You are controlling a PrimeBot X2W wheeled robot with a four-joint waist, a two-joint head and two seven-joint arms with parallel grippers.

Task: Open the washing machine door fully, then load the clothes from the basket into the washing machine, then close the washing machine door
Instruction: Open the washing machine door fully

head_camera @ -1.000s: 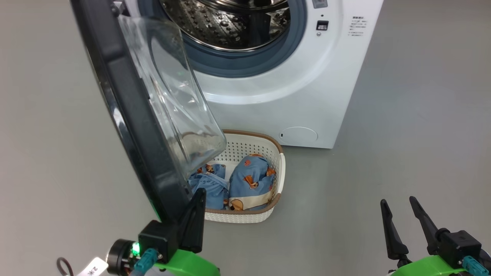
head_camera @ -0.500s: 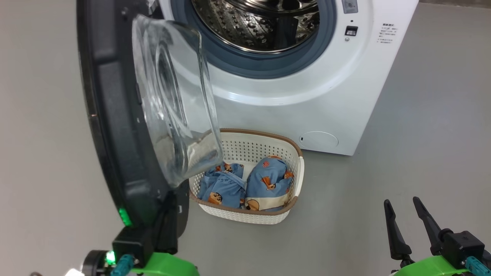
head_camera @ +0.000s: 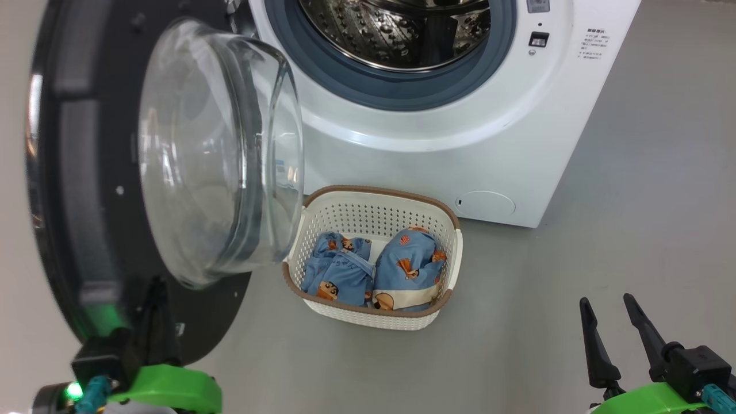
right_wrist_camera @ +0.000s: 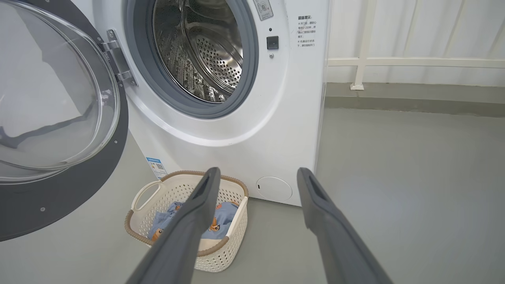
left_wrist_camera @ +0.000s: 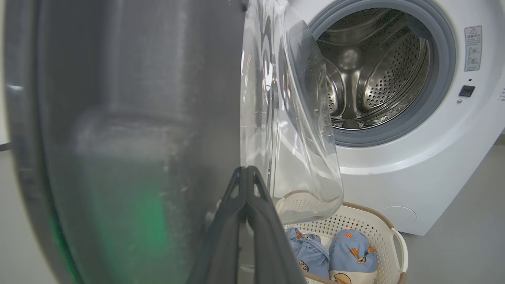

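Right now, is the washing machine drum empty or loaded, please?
Empty: the drum shows only bare steel; the clothes lie in the basket.

Bright even light, faint shadows, door (head_camera: 213,149) glinting, blurred up close

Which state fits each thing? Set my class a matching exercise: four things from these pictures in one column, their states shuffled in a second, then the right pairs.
Column A
1. washing machine door
2. clothes
3. left gripper
4. right gripper

Column B
a. open and empty
b. bundled in the basket
c. shut, fingers pressed together
d. standing open, glass bowl facing out

Pairs: 1-d, 2-b, 3-c, 4-a
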